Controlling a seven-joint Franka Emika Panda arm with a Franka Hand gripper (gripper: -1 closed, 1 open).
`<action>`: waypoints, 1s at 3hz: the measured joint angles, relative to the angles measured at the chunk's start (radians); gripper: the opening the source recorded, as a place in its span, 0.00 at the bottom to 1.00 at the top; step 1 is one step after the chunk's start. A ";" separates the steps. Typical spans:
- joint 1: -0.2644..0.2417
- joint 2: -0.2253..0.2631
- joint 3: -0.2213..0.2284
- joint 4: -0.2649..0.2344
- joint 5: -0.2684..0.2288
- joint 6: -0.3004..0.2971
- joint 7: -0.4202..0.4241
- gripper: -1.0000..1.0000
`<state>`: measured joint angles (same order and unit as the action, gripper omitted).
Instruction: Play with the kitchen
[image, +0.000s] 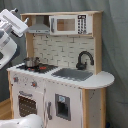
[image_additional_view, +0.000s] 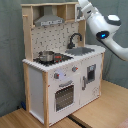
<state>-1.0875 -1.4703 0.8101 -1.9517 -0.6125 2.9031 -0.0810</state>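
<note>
Only the first exterior view shows the pincer of the robot, its fingers apart; in the second exterior view the fingers are out of the picture. In the first exterior view the white robot arm (image: 11, 35) enters from the first exterior view's left edge and reaches toward the upper shelf end beside the grey range hood (image: 38, 28). In the second exterior view the same arm (image_additional_view: 102, 27) comes from the second exterior view's right and its end meets the top right corner of the tall white and light-wood toy kitchen (image_additional_view: 60, 75), with the tip out of the picture past its top edge.

The kitchen stands upright on a wooden floor (image_additional_view: 100, 112) before a grey curtain (image: 116, 45). Along its countertop, a small shiny metal pot (image: 31, 62) sits on the dark stovetop (image: 39, 67) at one end, and a grey sink basin (image: 73, 74) lies near the rounded end, with a curved black faucet (image: 84, 59) rising at the back edge beside it. A white toy microwave (image: 69, 24) fills the upper shelf next to the hood. Below the stovetop sits a windowed oven door (image_additional_view: 63, 96), with round knobs (image_additional_view: 66, 73) above it.
</note>
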 joint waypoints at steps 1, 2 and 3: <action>-0.025 -0.024 0.010 0.004 0.000 -0.038 0.086 1.00; -0.049 -0.041 0.027 0.021 0.001 -0.105 0.202 1.00; -0.060 -0.036 0.048 0.051 0.002 -0.184 0.298 1.00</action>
<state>-1.1479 -1.5064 0.8576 -1.9005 -0.6110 2.7188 0.2174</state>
